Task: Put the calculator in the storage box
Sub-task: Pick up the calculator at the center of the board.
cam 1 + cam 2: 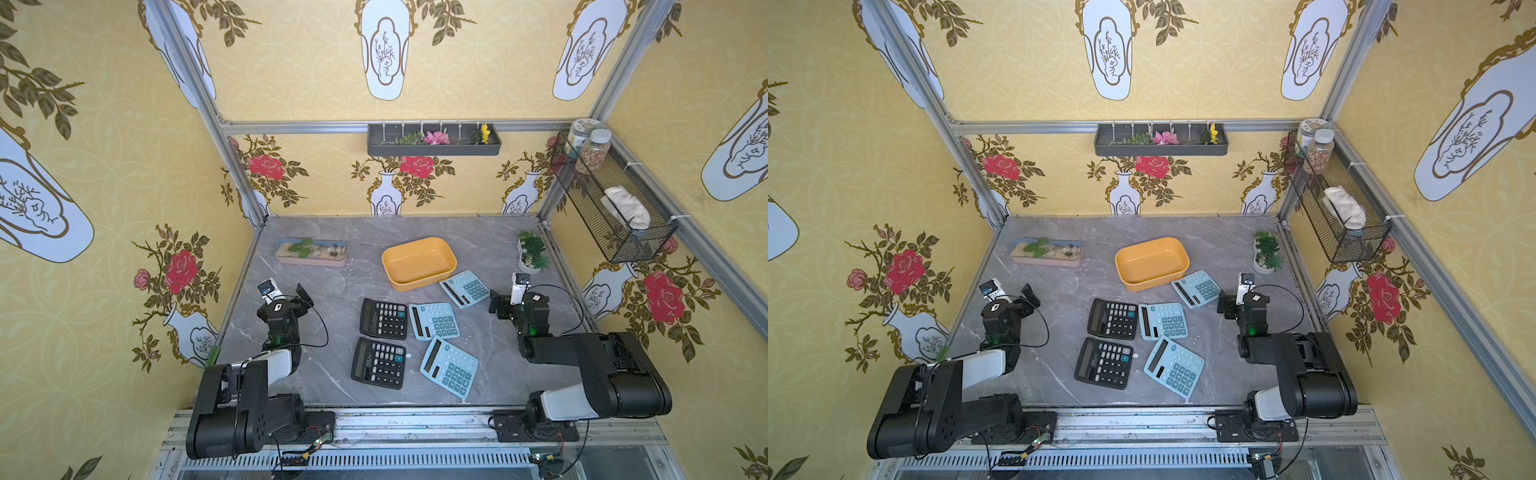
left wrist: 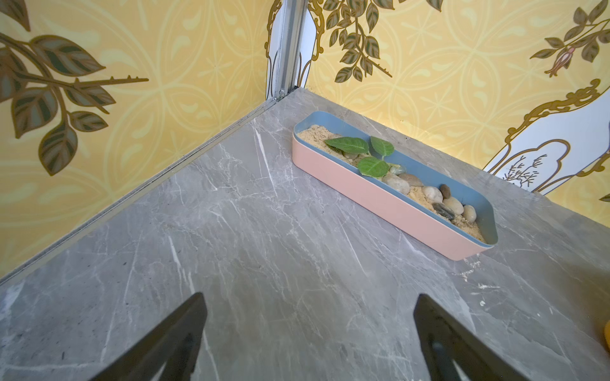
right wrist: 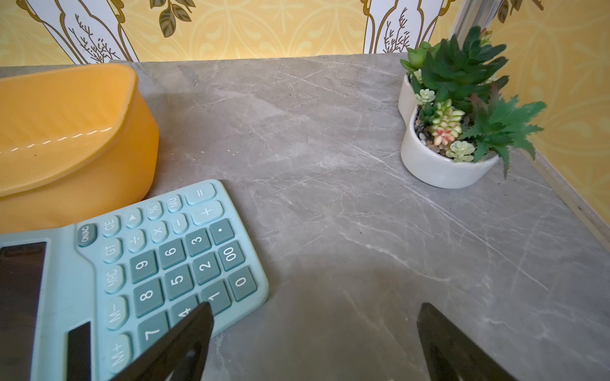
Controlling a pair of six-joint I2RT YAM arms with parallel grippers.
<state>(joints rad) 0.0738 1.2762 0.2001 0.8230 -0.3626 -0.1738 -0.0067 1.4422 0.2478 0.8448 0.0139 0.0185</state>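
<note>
Calculators: five lie flat on the table (image 1: 332, 286), none in the storage box (image 1: 415, 284), which is empty at mid-back. The left gripper (image 2: 308, 298) has its jaws wide and holds nothing. It faces bare table near the planter tray (image 1: 311, 262), well apart from every calculator. Next come the far black calculator (image 1: 383, 318) and the near black calculator (image 1: 379, 363), then the middle blue calculator (image 1: 434, 321) and the near blue calculator (image 1: 449, 365). The far blue calculator (image 1: 465, 289) sits just beside the box's near wall, maybe touching. Its display end points to table centre and its key end toward the right arm. The right gripper (image 3: 315, 306), also wide and empty, is just beside that key corner, so this arm is clearly nearer. Likely pick: this one, with a short carry over the rim. Nothing stands between them, and the succulent pot (image 1: 528, 267) is off to the right, clear.
</note>
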